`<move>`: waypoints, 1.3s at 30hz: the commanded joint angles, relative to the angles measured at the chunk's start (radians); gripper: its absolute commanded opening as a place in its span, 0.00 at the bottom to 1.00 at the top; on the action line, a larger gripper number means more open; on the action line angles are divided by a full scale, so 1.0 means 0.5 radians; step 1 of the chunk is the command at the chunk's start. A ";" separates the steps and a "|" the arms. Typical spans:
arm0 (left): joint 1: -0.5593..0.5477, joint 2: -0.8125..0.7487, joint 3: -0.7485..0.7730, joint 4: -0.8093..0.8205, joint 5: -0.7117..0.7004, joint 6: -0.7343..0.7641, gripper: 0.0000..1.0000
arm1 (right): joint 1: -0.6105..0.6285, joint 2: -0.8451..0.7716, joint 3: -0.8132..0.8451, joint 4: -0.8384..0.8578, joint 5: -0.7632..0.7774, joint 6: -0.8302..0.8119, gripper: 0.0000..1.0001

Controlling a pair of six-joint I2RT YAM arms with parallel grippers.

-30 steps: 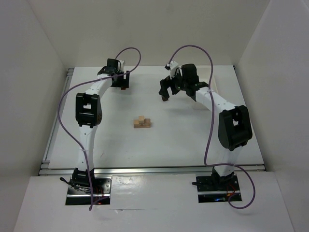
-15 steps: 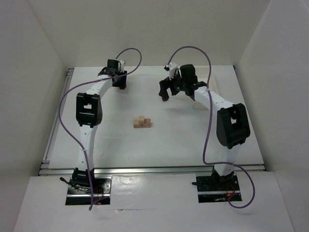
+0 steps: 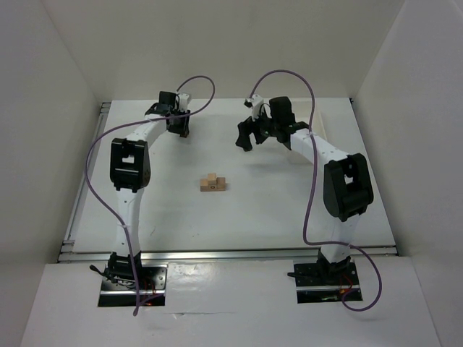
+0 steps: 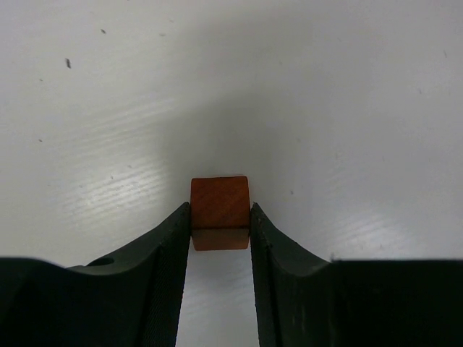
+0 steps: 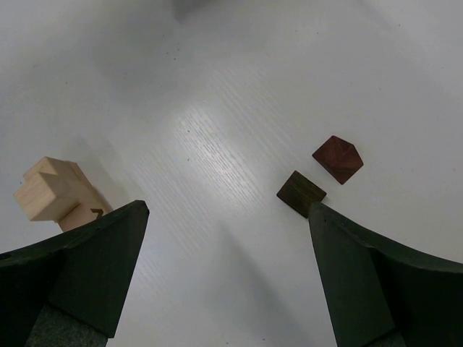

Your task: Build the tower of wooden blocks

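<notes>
The wood block tower (image 3: 213, 183) is a small cluster of pale and tan blocks at the table's middle; its pale blocks (image 5: 54, 191) show at the left of the right wrist view. My left gripper (image 3: 179, 127) is at the far left of the table, shut on an orange-brown block (image 4: 219, 210) that rests on the white surface between its fingertips (image 4: 221, 217). My right gripper (image 3: 249, 137) hovers at the far middle, open and empty (image 5: 228, 210). Two dark brown blocks (image 5: 301, 193) (image 5: 338, 159) lie on the table just beside its right finger.
White walls enclose the table on the left, back and right. A metal rail (image 3: 79, 210) runs along the left edge and another along the near edge. Purple cables loop above both arms.
The left gripper has closed on the orange-brown block. The right gripper has barely moved, staying open.
</notes>
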 commanded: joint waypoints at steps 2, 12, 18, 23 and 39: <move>-0.005 -0.329 -0.277 -0.060 0.345 0.427 0.16 | 0.012 -0.051 -0.012 0.002 -0.122 -0.159 1.00; -0.005 -1.072 -1.054 -0.257 0.952 1.125 0.04 | -0.068 -0.159 -0.052 -0.074 -0.529 -0.604 1.00; -0.005 -1.155 -1.088 -0.545 1.232 1.563 0.04 | -0.068 -0.115 0.071 -0.362 -0.566 -0.792 1.00; -0.094 -1.176 -1.045 -0.843 1.327 1.818 0.02 | -0.068 -0.186 0.071 -0.338 -0.576 -0.792 1.00; -0.327 -1.456 -1.367 -0.999 1.195 2.196 0.02 | -0.028 -0.223 0.108 -0.476 -0.383 -0.847 1.00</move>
